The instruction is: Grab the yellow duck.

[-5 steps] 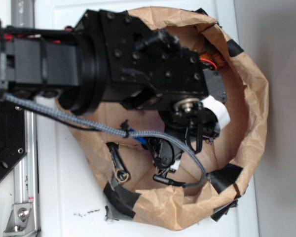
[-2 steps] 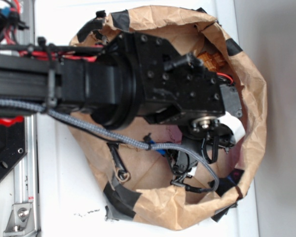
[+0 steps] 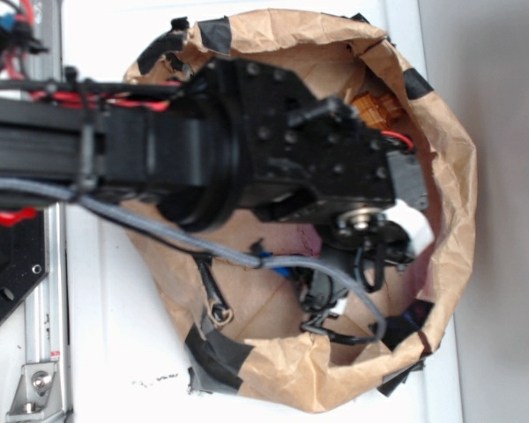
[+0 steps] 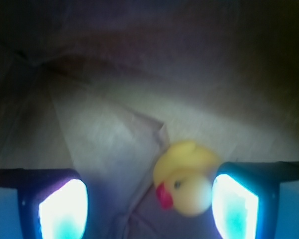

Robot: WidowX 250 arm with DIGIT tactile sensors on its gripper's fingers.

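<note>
Duck [image 4: 185, 179] right there in your wrist view, yellow with a red beak, lying on the crumpled paper floor of the brown paper bag [image 3: 450, 167]. It sits between your two pads but hard over to one side, looking as if it touches the pad on the right of the picture [image 4: 235, 208], with a wide gap to the other. Your pincer [image 4: 148, 209] is spread wide and has hold of nothing.

Watch that offset. Close from here and, I'd judge, the near pad meets the rounded body first, and it could roll or squirt out along the crease before the far pad arrives. Centre it if you can.

From the exterior view the arm [image 3: 159, 150] reaches deep into the bag and hides the duck entirely; something orange-brown [image 3: 375, 107] peeks beside the wrist near the bag wall. The taped rim crowds you closely, and the grey cable [image 3: 159, 231] droops inside. The bag stands on a white bench [image 3: 115, 326].
</note>
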